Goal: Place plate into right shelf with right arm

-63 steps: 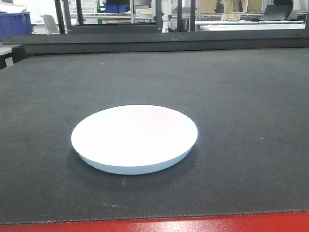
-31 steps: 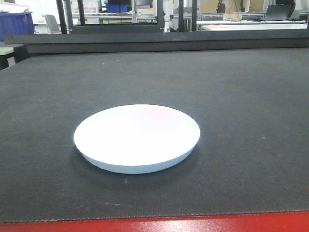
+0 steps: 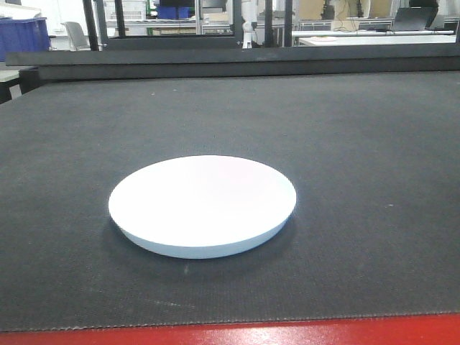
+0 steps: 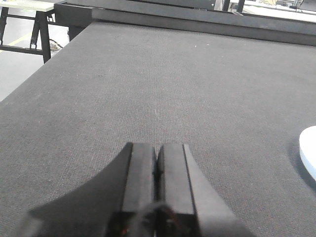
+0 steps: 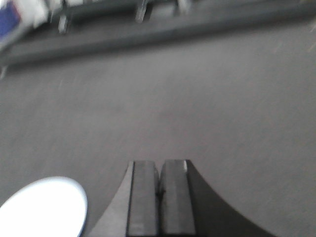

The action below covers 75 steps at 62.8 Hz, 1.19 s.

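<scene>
The white round plate (image 3: 202, 204) lies flat on the dark grey mat, near the front middle of the table. Its edge shows at the right border of the left wrist view (image 4: 309, 150) and at the lower left of the blurred right wrist view (image 5: 43, 206). My left gripper (image 4: 157, 148) is shut and empty, low over the mat, left of the plate. My right gripper (image 5: 159, 165) is shut and empty, just right of the plate. Neither gripper shows in the front view. The steel right shelf is out of view.
The dark mat (image 3: 359, 129) covers the table, with a red front edge (image 3: 287, 332). A raised black rail (image 3: 237, 61) runs along the far side. Blue bins (image 3: 25, 32) and desks stand in the background. The table's left edge (image 4: 29, 84) drops to the floor.
The plate's place in the front view shifts a few pixels right, then slightly back; the view itself seems to have moved a little. My right gripper has risen and turned a little.
</scene>
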{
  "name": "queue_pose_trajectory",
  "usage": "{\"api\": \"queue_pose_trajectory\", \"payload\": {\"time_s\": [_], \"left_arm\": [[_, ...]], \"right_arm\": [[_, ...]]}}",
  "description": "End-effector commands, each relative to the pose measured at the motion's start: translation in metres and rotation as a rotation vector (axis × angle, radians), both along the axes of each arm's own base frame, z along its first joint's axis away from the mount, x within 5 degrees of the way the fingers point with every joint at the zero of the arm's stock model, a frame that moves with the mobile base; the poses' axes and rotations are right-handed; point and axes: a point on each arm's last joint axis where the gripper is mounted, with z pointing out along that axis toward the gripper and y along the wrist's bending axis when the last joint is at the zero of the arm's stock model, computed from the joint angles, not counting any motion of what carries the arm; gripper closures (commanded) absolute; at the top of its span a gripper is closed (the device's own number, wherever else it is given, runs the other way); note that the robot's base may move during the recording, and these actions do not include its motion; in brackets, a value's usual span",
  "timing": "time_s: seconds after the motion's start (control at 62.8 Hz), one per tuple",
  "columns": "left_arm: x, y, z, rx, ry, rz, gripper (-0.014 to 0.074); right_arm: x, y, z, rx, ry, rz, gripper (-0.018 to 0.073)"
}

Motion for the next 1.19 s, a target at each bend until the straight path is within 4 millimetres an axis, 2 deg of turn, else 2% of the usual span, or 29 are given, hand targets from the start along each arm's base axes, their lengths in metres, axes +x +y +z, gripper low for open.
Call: {"api": "queue_pose_trajectory", "payload": {"time_s": [0.0, 0.159, 0.334, 0.398, 0.462, 0.494, 0.557, 0.589, 0.621, 0.892, 1.178], "left_arm": [[0.000, 0.000, 0.005, -0.013, -0.078, -0.007, 0.0643], [0.000, 0.000, 0.005, -0.013, -0.078, -0.007, 0.0643], [0.000, 0.000, 0.005, -0.013, -0.078, -0.007, 0.0643], [0.000, 0.000, 0.005, -0.013, -0.078, -0.007, 0.0643], [0.000, 0.000, 0.005, -0.013, -0.078, -0.007, 0.0643], [0.000, 0.000, 0.005, -0.013, -0.078, -0.007, 0.0643], [0.000, 0.000, 0.005, -0.013, -0.078, -0.007, 0.0643], [0.000, 0.000, 0.005, -0.013, -0.078, -0.007, 0.0643], [0.000, 0.000, 0.005, -0.013, -0.078, -0.007, 0.0643], [0.000, 0.000, 0.005, -0.013, -0.078, -0.007, 0.0643], [0.000, 0.000, 0.005, -0.013, -0.078, -0.007, 0.0643]], "right_arm": [[0.023, 0.011, 0.013, 0.044, 0.053, 0.109, 0.0502], [0.069, 0.042, -0.009, 0.107, 0.265, 0.369, 0.0502], [0.114, 0.078, -0.045, 0.087, 0.422, 0.481, 0.0500], [0.127, 0.093, -0.058, 0.058, 0.432, 0.514, 0.0467], [0.138, 0.109, -0.070, 0.025, 0.435, 0.543, 0.0338], [0.144, 0.117, -0.077, 0.019, 0.438, 0.543, 0.0204], [0.154, 0.127, -0.089, 0.011, 0.438, 0.535, 0.0018], [0.159, 0.131, -0.095, 0.007, 0.443, 0.530, -0.0048], [0.163, 0.133, -0.099, 0.004, 0.442, 0.520, -0.0076], [0.189, 0.144, -0.142, 0.005, 0.539, 0.465, -0.0064], [0.199, 0.149, -0.161, -0.005, 0.600, 0.463, 0.0064]]}}
